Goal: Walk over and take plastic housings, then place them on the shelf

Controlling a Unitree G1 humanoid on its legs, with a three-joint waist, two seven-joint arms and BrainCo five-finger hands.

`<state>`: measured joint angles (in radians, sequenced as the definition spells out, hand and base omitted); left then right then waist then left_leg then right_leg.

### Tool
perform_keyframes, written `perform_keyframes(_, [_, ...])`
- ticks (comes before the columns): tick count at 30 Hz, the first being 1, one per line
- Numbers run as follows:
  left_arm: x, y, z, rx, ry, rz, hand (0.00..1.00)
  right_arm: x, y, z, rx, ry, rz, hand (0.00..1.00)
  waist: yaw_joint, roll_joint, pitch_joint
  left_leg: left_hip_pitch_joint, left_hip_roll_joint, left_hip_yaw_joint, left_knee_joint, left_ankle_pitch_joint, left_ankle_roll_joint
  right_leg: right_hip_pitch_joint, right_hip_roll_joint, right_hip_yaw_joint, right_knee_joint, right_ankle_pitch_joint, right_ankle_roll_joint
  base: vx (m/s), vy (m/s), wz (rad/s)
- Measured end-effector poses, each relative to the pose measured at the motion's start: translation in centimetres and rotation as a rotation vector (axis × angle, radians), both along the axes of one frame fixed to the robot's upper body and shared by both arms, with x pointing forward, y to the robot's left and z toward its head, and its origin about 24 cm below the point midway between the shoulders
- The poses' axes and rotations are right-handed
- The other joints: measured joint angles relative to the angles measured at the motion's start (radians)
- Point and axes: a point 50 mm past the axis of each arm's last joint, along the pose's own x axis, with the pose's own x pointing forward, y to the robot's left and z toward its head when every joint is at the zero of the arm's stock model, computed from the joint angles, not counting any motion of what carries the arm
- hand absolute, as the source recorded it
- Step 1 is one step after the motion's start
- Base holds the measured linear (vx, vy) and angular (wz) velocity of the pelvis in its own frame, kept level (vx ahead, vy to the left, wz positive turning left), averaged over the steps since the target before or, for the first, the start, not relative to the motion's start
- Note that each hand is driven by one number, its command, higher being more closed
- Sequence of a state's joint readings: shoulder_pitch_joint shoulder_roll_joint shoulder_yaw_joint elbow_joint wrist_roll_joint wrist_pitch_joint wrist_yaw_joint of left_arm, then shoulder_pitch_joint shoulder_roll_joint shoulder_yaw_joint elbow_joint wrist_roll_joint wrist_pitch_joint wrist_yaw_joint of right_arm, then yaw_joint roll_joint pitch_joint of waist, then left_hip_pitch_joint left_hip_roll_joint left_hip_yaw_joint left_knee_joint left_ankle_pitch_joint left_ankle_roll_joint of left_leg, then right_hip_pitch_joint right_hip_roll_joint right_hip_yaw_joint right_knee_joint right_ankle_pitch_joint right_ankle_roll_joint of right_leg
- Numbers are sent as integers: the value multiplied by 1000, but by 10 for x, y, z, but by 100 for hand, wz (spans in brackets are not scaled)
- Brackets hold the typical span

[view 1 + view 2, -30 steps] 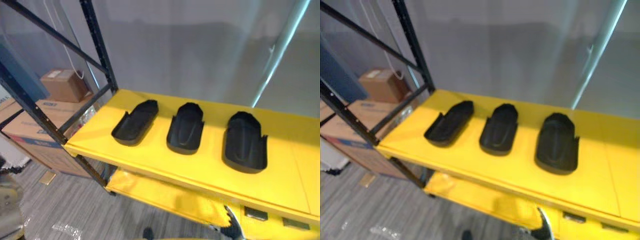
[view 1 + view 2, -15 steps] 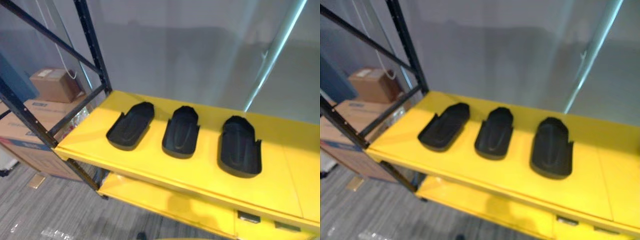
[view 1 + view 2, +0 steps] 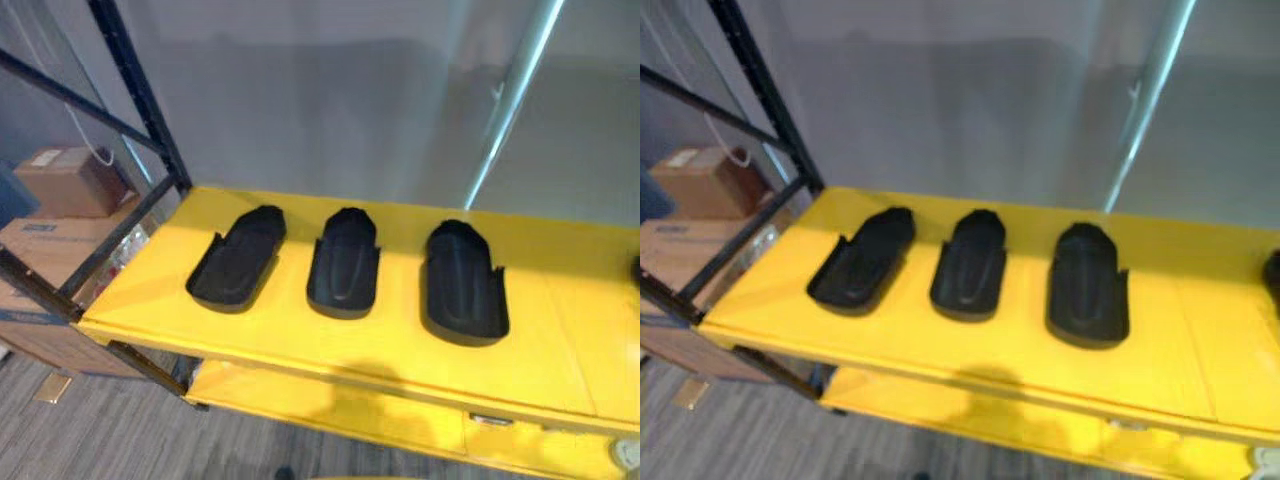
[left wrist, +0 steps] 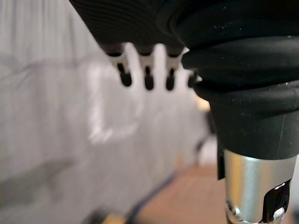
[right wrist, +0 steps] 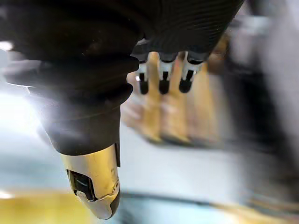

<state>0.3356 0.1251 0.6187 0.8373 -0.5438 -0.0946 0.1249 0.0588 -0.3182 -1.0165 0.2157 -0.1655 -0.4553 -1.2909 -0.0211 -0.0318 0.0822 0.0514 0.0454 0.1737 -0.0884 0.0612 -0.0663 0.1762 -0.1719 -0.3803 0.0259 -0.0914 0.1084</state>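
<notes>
Three black plastic housings lie side by side on the yellow shelf board (image 3: 300, 340): the left one (image 3: 238, 258), the middle one (image 3: 343, 262) and the right one (image 3: 464, 281). They are hollow side up, with the narrower ends towards the wall. Another dark piece (image 3: 1272, 275) peeks in at the shelf's right end. My left hand (image 4: 145, 78) hangs over the grey floor, fingers straight, holding nothing. My right hand (image 5: 162, 77) hangs with straight fingers too, with blurred yellow boards behind it and nothing in it.
A black steel upright (image 3: 140, 100) with diagonal braces stands at the shelf's left end. Cardboard boxes (image 3: 62, 182) are stacked on the floor to the left. A lower yellow board (image 3: 330, 410) sits underneath. A silver pole (image 3: 512, 100) leans against the grey wall behind.
The whole picture has slid left and the shelf stands squarer, so the camera has moved. A dark piece has come into sight at the right end. The finger at the bottom edge is gone.
</notes>
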Motion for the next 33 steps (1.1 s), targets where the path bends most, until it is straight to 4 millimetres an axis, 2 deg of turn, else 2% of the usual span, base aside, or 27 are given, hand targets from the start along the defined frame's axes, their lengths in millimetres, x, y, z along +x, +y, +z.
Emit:
perform_keyframes(1, [4, -8, -4, -58, -7, -61, 0, 13, 3, 23, -110, -23, 70, 0, -4, -7, 1, 1, 1, 1, 0, -1, -1, 0, 1, 1, 1, 0, 0, 54, -27, -21])
perform_keyframes(2, [6, -12, -7, -87, -10, -96, 0, 21, 6, 33, -158, -32, 126, 0, -10, -11, 3, 1, 2, 3, 0, -1, -1, -1, 1, 1, 1, 1, 0, 32, -21, -7])
perform_keyframes(3, [9, -20, -11, -136, -7, -161, 0, 41, 14, 51, -245, -30, 277, 0, -22, -19, 7, 3, 2, 6, 0, -1, -2, -2, 1, 4, 3, 2, 1, 17, -10, -8])
perform_keyframes(4, [10, -25, -13, -160, 1, -192, 0, 52, 19, 58, -286, -20, 369, 0, -23, -19, 7, 4, 3, 10, 0, -2, -3, -3, 0, 8, 4, 2, 1, 7, -3, -22])
perform_keyframes(6, [6, -38, -20, -226, 23, -275, 0, 97, 55, 83, -425, 0, 850, 0, -18, -33, 18, 13, 9, 31, 0, -6, -7, -11, 2, 32, 8, 3, 3, -22, 3, -28])
perform_keyframes(7, [5, -41, -22, -238, 24, -283, 0, 106, 66, 88, -458, 3, 978, 0, -17, -35, 19, 13, 9, 30, 0, -6, -7, -11, 1, 32, 8, 3, 3, -43, 0, -10])
perform_keyframes(8, [5, -45, -23, -251, 19, -298, 0, 122, 88, 96, -515, 6, 1229, 0, -10, -36, 18, 14, 9, 30, 0, -6, -7, -11, 0, 30, 9, 3, 3, -39, -1, 2])
perform_keyframes(10, [10, -50, -24, -245, 12, -345, 0, 146, 123, 100, -579, 51, 1600, 0, 12, -34, 19, 11, 6, 24, 0, -5, -7, -11, -2, 25, 9, 3, 3, -31, 7, 7])
perform_keyframes(11, [11, -50, -23, -237, 10, -355, 0, 153, 132, 99, -588, 68, 1696, 0, 18, -33, 19, 7, 5, 18, 0, -5, -6, -11, -2, 20, 9, 2, 3, -36, 2, 28])
perform_keyframes(13, [16, -48, -22, -205, -7, -370, 0, 175, 169, 100, -641, 108, 1982, 0, 27, -28, 21, -27, -3, -30, -1, 10, 0, -16, -3, -27, 8, 2, 2, -41, -14, 53])
perform_keyframes(14, [17, -47, -21, -194, -8, -380, 0, 179, 178, 101, -659, 117, 2029, 0, 34, -27, 23, -35, -4, -39, -1, 14, 0, -17, -3, -36, 7, 2, 3, -33, -20, 55])
perform_keyframes(16, [20, -48, -20, -177, -6, -422, 0, 201, 212, 110, -705, 138, 2200, 0, 63, -25, 44, -41, -6, -83, -1, 30, 2, 3, -2, -78, 6, 3, 3, -24, -30, 51])
perform_keyframes(17, [21, -49, -21, -180, -10, -438, 0, 206, 218, 112, -706, 149, 2225, 0, 71, -25, 45, -45, -7, -87, 0, 33, 2, 5, -1, -87, 5, 3, 3, -36, -38, 49])
perform_keyframes(19, [25, -56, -22, -189, -14, -501, 0, 225, 240, 117, -711, 208, 2283, 0, 114, -26, 47, -69, -9, -120, 0, 48, 2, 6, 0, -116, 6, 3, 3, -29, -25, 47])
perform_keyframes(20, [26, -57, -22, -190, -9, -518, 0, 227, 245, 118, -719, 224, 2287, 0, 124, -27, 48, -72, -9, -129, 1, 51, 2, 8, 0, -119, 6, 3, 2, -21, -17, 41])
perform_keyframes(22, [20, -63, -25, -212, 17, -539, 0, 231, 269, 121, -762, 242, 2342, 0, 149, -29, 47, -67, -10, -140, 1, 56, 1, 20, 1, -134, 10, 0, -2, -28, -25, 22])
perform_keyframes(26, [18, -66, -26, -213, 45, -586, 0, 226, 294, 130, -902, 301, 2402, 0, 147, -29, 47, -64, -5, -135, 0, 63, 1, 20, 4, -130, 16, -2, -5, -55, -20, -4])
perform_keyframes(31, [21, -67, -26, -207, 68, -652, 0, 203, 337, 130, -1117, 399, 2579, 0, 145, -27, 47, -51, 15, -109, -1, 63, 0, 7, 19, -94, 16, -8, -15, -96, -18, -20])
perform_keyframes(32, [25, -68, -26, -206, 63, -660, 0, 194, 355, 127, -1241, 523, 2581, 0, 144, -28, 47, -52, 21, -107, -1, 63, 0, 1, 25, -86, 18, -9, -16, -97, -24, -11])
perform_keyframes(33, [25, -68, -26, -205, 63, -662, 0, 192, 360, 126, -1272, 561, 2582, 0, 144, -28, 47, -53, 23, -108, -1, 63, -1, 1, 27, -86, 17, -8, -16, -86, -25, -7])
